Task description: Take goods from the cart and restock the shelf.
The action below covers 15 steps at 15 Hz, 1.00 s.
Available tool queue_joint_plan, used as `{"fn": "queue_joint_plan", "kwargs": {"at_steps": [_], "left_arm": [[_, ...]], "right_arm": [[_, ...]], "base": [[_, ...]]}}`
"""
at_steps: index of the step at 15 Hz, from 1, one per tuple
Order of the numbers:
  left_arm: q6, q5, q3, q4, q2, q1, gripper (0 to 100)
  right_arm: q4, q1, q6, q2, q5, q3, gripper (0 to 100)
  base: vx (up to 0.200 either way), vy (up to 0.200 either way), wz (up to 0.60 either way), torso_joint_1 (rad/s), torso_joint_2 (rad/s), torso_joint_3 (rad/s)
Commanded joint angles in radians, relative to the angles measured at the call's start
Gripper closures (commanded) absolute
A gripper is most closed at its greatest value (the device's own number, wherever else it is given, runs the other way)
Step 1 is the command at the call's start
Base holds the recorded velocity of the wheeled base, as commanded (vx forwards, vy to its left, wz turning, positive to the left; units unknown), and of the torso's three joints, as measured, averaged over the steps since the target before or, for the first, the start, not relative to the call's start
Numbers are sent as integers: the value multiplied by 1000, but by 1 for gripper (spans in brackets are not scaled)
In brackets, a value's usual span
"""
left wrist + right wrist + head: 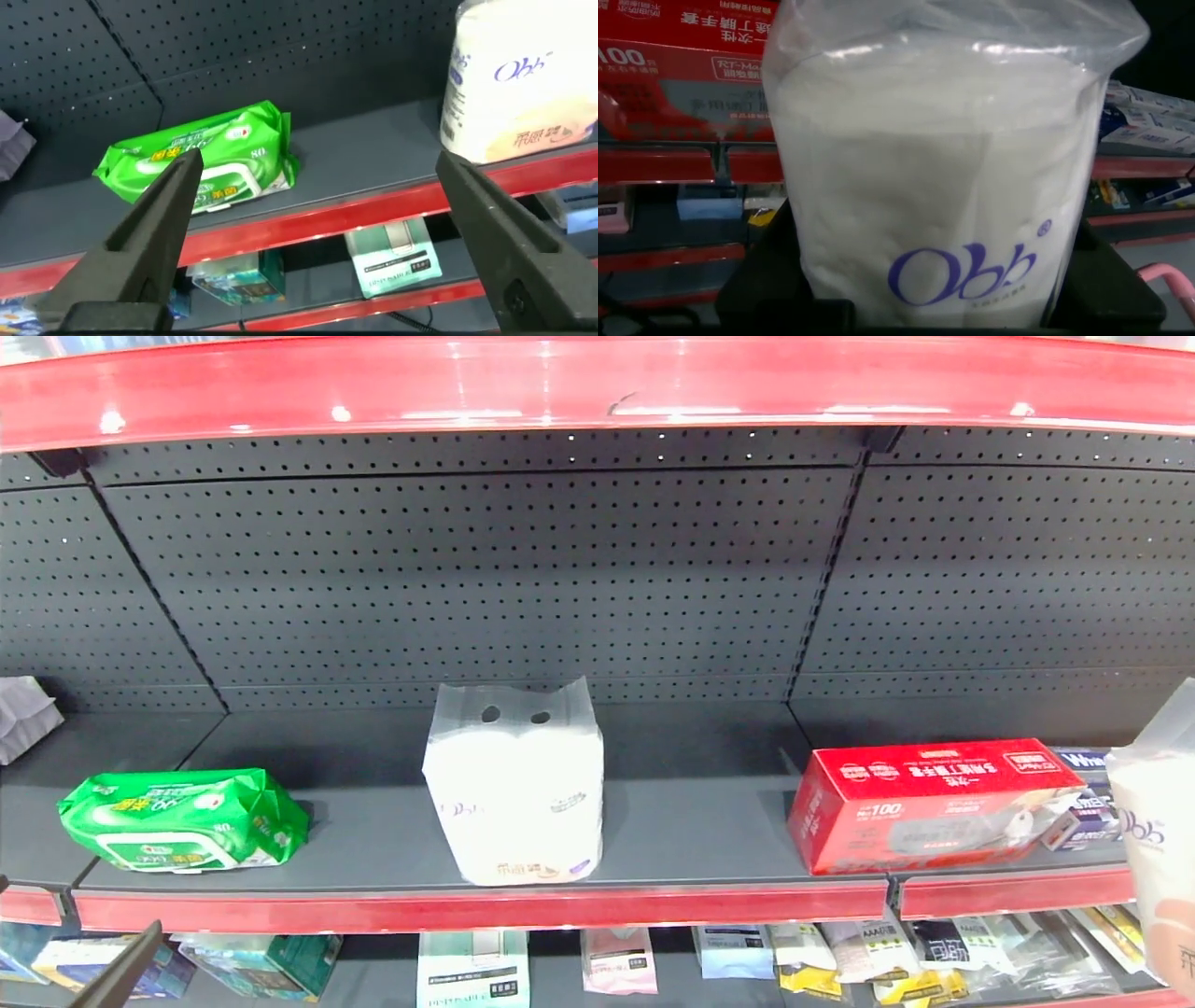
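A white tissue pack (513, 793) (519, 84) stands upright in the middle of the dark shelf board (691, 803). A second white tissue pack (1162, 831) (934, 168) in clear wrap hangs at the far right, in front of the shelf's red edge, and my right gripper (938, 308) is shut on its lower part. A green wet-wipes pack (182, 819) (201, 163) lies on the shelf at the left. My left gripper (320, 161) is open and holds nothing. It is low in front of the wipes, and one of its fingers (131, 966) shows at the bottom left.
A red box (924, 803) (682, 56) lies at the right of the shelf with small blue boxes (1083, 803) behind it. A grey pack (23, 714) sits at the far left. The lower shelf (616, 961) holds several small packets. There is bare board on both sides of the middle pack.
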State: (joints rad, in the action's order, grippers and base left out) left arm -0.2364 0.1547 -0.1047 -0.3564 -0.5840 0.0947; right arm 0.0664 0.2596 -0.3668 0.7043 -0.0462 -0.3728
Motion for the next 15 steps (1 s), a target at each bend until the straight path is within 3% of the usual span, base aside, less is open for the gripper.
{"fn": "queue_joint_plan", "kwargs": {"at_steps": [1,3,5,8,13,15], "left_arm": [[-8,0,5,0,15,0,0],[-31,0,19,0,35,0,0],[-35,0,30,0,43,-1,0],[-35,0,30,0,43,0,0],[-49,0,28,-3,53,-1,0],[-54,43,28,-1,61,-1,0]], "right_arm": [[-2,-2,-1,1,2,-18,100],[-2,-2,-1,-2,2,-25,100],[-2,-2,-1,-3,2,-23,100],[-2,-3,-1,-3,3,-23,100],[-2,-3,-4,-6,3,-32,100],[-2,-3,-9,-6,3,-37,100]], "base": [[0,0,0,0,0,0],[0,0,0,0,0,0],[0,0,0,0,0,0],[-200,0,0,9,4,-1],[0,0,0,0,0,0],[0,0,0,0,0,0]]}}
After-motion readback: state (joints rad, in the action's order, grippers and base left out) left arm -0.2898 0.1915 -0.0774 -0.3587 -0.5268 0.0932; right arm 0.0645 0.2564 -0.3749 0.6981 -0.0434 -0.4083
